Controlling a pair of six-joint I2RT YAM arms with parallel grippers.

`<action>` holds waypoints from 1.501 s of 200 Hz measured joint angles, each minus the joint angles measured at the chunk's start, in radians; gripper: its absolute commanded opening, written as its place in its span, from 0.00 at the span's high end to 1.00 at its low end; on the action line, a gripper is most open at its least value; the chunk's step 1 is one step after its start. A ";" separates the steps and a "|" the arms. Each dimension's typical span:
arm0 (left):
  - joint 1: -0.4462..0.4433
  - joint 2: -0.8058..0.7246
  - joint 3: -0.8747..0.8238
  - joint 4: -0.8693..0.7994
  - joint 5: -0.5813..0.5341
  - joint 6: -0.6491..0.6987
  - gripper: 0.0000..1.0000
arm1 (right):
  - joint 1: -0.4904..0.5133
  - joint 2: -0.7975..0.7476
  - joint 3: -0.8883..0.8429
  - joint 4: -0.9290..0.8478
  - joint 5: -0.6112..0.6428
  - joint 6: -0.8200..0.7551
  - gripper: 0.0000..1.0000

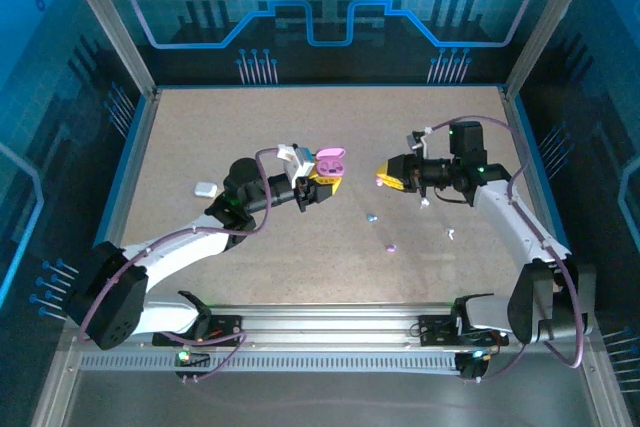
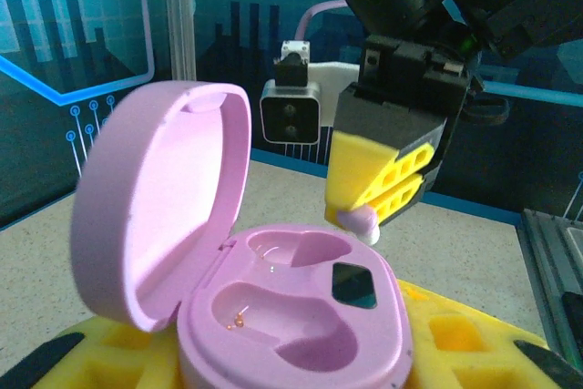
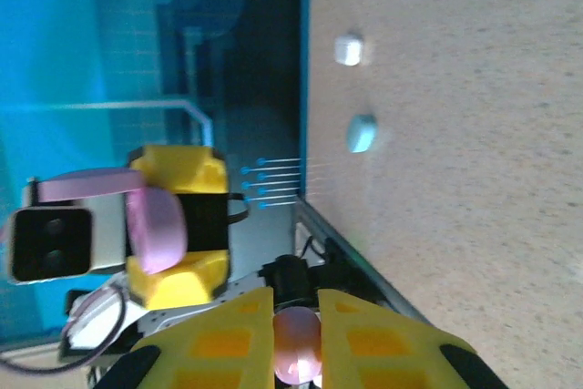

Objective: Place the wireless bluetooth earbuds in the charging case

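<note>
Yellow fingers of the left gripper (image 2: 287, 357) sit part closed around the base of the pink charging case (image 2: 209, 339), whose lid (image 2: 155, 216) stands swung up. Both wells (image 2: 301, 250) look empty. Just above the far rim, and apart from it, hangs the right gripper (image 2: 364, 207), pinched almost shut on a pale purple earbud (image 2: 357, 220) at its very tips. So shallow a pinch may let the earbud twist or slip. If it arrives skewed it could jam on a well's edge, or the push could tip the case in its grip. Farther off, loose buds (image 1: 372, 217) lie on the table (image 1: 250, 127).
</note>
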 measured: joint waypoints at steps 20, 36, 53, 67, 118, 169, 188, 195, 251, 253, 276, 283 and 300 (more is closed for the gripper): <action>0.000 0.000 0.000 0.008 0.000 0.000 0.69 | 0.000 0.002 0.002 0.053 -0.051 0.046 0.85; 0.000 0.001 0.000 0.011 0.000 0.000 0.69 | 0.000 0.005 0.003 0.095 -0.089 0.083 0.85; 0.000 0.005 0.000 0.016 0.000 0.000 0.69 | 0.000 0.011 0.008 0.133 -0.121 0.118 0.85; 0.000 0.008 0.000 0.016 0.000 0.000 0.69 | 0.000 0.022 0.021 0.162 -0.147 0.146 0.85; 0.000 0.011 0.000 0.016 0.004 0.000 0.69 | 0.035 0.087 0.127 0.185 -0.201 0.184 0.85; 0.000 0.015 0.000 0.048 0.014 0.000 0.69 | 0.114 0.116 0.279 0.021 -0.141 0.049 0.85; 0.000 0.021 0.000 0.078 0.022 0.000 0.69 | 0.137 0.113 0.314 -0.019 -0.095 -0.017 0.85; 0.000 0.024 0.000 0.087 0.024 0.000 0.69 | 0.148 0.110 0.315 -0.031 -0.076 -0.037 0.85; 0.000 0.047 0.000 0.121 0.039 -0.001 0.69 | 0.215 0.109 0.315 -0.044 0.026 -0.093 0.86; 0.000 0.047 0.000 0.121 0.039 -0.001 0.69 | 0.216 0.109 0.315 -0.043 0.029 -0.093 0.86; 0.000 0.048 0.000 0.121 0.039 -0.001 0.69 | 0.221 0.108 0.315 -0.039 0.055 -0.098 0.86; 0.000 0.048 0.000 0.121 0.039 -0.002 0.69 | 0.224 0.107 0.315 -0.039 0.058 -0.099 0.86; 0.000 0.048 0.000 0.121 0.038 -0.005 0.69 | 0.229 0.107 0.315 -0.039 0.071 -0.101 0.86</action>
